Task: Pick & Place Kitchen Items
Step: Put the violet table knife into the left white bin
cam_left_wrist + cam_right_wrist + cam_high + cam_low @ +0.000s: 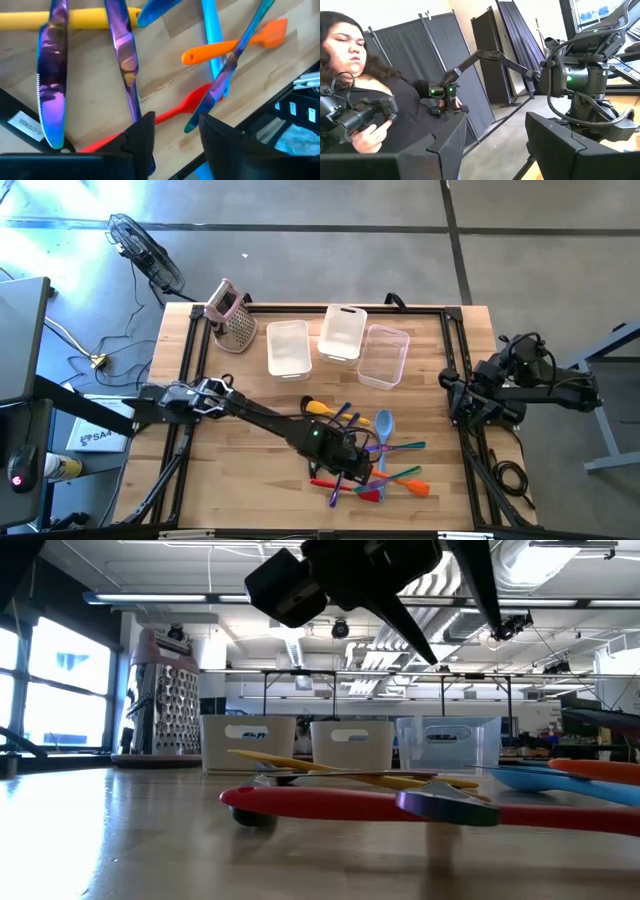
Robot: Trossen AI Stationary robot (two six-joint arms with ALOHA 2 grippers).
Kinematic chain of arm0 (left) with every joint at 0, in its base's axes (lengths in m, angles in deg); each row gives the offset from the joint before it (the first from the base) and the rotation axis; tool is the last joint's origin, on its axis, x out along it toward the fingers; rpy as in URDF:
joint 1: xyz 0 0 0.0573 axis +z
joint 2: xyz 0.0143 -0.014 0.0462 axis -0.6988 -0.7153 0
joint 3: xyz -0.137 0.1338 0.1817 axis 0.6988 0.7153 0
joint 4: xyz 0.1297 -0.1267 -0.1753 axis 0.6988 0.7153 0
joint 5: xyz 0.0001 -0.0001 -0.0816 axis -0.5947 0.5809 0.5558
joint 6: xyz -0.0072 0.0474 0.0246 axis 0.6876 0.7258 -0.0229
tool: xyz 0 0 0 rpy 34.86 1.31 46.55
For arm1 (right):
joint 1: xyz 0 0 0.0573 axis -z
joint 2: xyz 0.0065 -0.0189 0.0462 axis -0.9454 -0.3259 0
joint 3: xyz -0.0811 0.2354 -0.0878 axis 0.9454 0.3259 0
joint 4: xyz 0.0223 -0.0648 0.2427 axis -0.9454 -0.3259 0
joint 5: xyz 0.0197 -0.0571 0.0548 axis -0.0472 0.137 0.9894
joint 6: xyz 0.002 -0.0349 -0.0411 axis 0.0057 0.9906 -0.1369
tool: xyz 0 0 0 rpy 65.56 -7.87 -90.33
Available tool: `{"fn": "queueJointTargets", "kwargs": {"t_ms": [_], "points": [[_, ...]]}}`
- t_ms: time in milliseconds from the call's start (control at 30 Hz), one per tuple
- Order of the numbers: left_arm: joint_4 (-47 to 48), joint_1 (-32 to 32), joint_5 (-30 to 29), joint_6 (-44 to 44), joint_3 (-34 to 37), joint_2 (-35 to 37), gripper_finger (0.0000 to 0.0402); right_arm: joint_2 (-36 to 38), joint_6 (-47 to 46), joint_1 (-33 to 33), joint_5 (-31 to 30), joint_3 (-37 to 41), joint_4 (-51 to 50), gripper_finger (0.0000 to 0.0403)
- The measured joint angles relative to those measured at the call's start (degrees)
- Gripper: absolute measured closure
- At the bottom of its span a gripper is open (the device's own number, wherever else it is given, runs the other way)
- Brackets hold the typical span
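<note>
Several slim utensils lie in a loose pile on the wooden table, toward its near edge. They include a yellow spoon (318, 407), a blue spoon (383, 423), an orange spatula (415, 487), a red spatula (180, 109) and shiny purple pieces (125, 55). My left gripper (175, 132) hangs open above the pile, its fingers pointing steeply down over the red spatula's handle and clear of it. In the low view the red spatula (330, 802) lies flat across the front. My right gripper (495, 145) is open and holds nothing; its arm waits folded at the table's right edge (500, 390).
Two white tubs and a clear one (288, 347) (342, 332) (384, 355) stand in a row at the far side, with a pink-topped metal grater (230, 315) at the far left corner. A person shows beyond the table in the right wrist view (365, 75). Bare wood lies left of the pile.
</note>
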Motion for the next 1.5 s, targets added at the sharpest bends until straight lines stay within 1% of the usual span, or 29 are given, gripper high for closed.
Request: {"fn": "queueJointTargets", "kwargs": {"t_ms": [100, 167, 300, 367, 467, 633, 933, 1100, 1267, 1500], "points": [[-0.1, -0.1, 0.3, 0.0, 0.0, 0.0, 0.0206, 0.0, 0.0, 0.0, 0.0, 0.0, 0.0, 0.0203], [0.1, -0.1, 1.7, 0.9, 0.0, 0.0, 0.0188, 0.0, 0.0, 0.0, -0.1, 0.0, 0.0, 0.0203], [0.0, -0.1, 2.4, 1.9, 0.0, -0.3, 0.0171, 0.0, 0.0, 0.0, -1.2, 0.0, -0.8, 0.0203], [-0.1, -0.1, 2.4, 2.1, 0.0, -0.6, 0.017, 0.0, 0.0, 0.0, -1.2, 0.0, -1.0, 0.0203], [-0.8, -0.1, 2.4, 4.7, -0.1, -1.2, 0.0169, 0.0, 0.3, 0.0, -1.2, 0.0, -1.5, 0.0203], [-0.4, -0.2, 2.4, 4.9, 0.0, -2.4, 0.0169, 0.0, 1.4, 0.0, -1.3, 0.0, -4.1, 0.0203], [-0.7, -0.1, 4.2, 2.5, 0.0, -4.8, 0.0169, 0.0, 0.9, 0.0, -1.2, 0.0, -7.2, 0.0203], [-0.9, -0.1, 2.8, 2.5, 0.0, -5.8, 0.0169, 0.0, 0.9, 0.0, -1.2, 0.0, -7.3, 0.0203], [-1.1, -0.1, 2.8, 2.5, 0.0, -5.7, 0.0169, 0.0, 0.8, 0.0, -1.2, 0.0, -7.3, 0.0203], [1.5, -0.1, 3.3, 1.5, 0.0, -5.7, 0.0169, 0.0, 0.9, 0.0, -1.2, 0.0, -7.3, 0.0203]]}}
